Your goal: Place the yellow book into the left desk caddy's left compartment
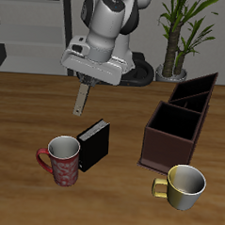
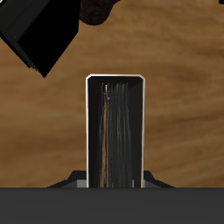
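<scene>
Jaws clamped on the yellow book [image 1: 79,97], held upright above the table [image 1: 20,118] by the gripper [image 1: 84,78], black book [image 1: 94,144] beside red mug [image 1: 62,160] nearer front, left desk caddy [image 1: 196,92] farther back

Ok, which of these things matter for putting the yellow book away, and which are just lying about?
Job: yellow book, held by the end effector; left desk caddy, farther back.
Lying about: black book, red mug, yellow mug, potted plant.
</scene>
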